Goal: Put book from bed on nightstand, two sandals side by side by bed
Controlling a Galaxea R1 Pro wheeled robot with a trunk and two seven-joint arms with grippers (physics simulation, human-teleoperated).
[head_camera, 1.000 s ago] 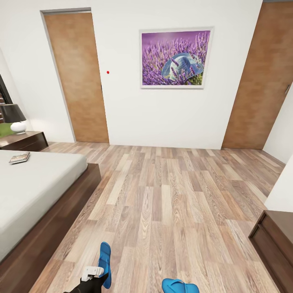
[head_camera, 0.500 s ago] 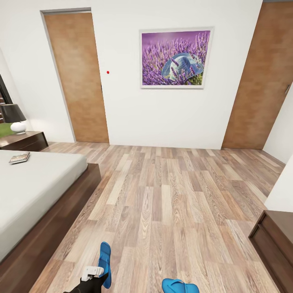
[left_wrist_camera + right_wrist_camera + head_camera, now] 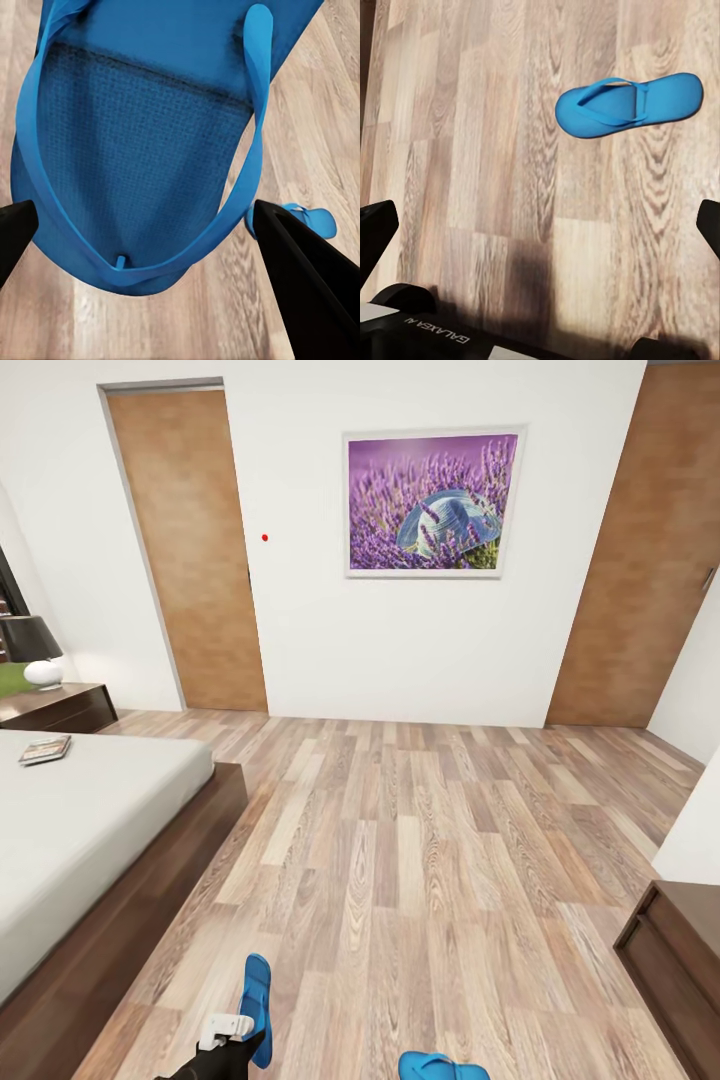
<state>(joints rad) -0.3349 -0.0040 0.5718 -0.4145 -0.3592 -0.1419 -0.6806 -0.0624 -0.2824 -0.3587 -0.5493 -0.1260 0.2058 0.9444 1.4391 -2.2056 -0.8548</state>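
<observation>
Over the last second the whole head view slides slightly, a small camera shift; the things themselves stay put. The left pincer (image 3: 236, 1028) still carries one blue sandal (image 3: 257, 1005) low over the plank floor (image 3: 420, 860), its fingers (image 3: 311, 281) set either side of the sole, seemingly pinching it. The second sandal (image 3: 626, 103) lies on the floor nearby, under the spread right pincer. The book (image 3: 45, 749) remains on the bed (image 3: 90, 810), near the nightstand (image 3: 60, 707), so placing has barely begun
</observation>
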